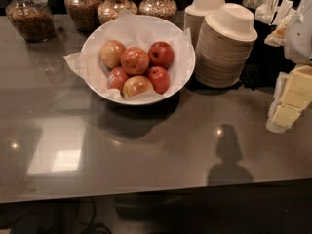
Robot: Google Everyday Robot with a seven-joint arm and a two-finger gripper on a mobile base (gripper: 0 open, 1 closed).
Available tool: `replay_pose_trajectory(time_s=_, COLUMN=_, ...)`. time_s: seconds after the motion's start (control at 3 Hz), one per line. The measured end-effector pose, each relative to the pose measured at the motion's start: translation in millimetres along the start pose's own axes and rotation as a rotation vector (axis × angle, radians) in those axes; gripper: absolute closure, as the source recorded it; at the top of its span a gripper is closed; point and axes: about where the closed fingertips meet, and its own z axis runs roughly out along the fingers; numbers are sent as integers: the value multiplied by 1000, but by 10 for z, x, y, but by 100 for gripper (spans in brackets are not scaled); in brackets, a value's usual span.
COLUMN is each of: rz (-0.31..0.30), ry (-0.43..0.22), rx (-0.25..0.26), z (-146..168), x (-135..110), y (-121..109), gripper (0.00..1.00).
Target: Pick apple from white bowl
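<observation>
The white bowl [146, 101] with a crumpled paper liner stands at the back middle of the grey counter. Several apples lie in it. The round orange-red apple with pale mottling [135, 60] sits in the middle, on top of the pile. A darker red apple with a stem pit [161, 54] lies to its right, and a yellow-pink apple [112, 52] to its left. My gripper [288, 101], pale yellow under a white arm part, is at the right edge of the view. It hangs above the counter, well to the right of the bowl and apart from it.
Two stacks of small beige disposable bowls [225, 45] stand right of the white bowl, between it and the gripper. Several glass jars of grains [31, 16] line the back edge. The grey counter [146, 150] stretches toward its front edge below.
</observation>
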Motion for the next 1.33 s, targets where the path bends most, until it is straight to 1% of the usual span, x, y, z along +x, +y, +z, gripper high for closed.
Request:
replay_pose_trajectory(time_s=0.33, rz=0, ry=0, rx=0, z=0, x=0, y=0, gripper=0)
replay_pose_trajectory(time_s=0.67, rz=-15, ry=-43, rx=13, z=-13, x=-123, y=-64, gripper=0)
replay_pose_trajectory(time_s=1.0, rz=-83, ry=-166, rx=15, z=-31, x=-585, y=-268, gripper=0)
replay_pose_trajectory(time_s=1.33, rz=-187, ry=-292, rx=18, z=-144, x=-1194, y=-409, gripper=0)
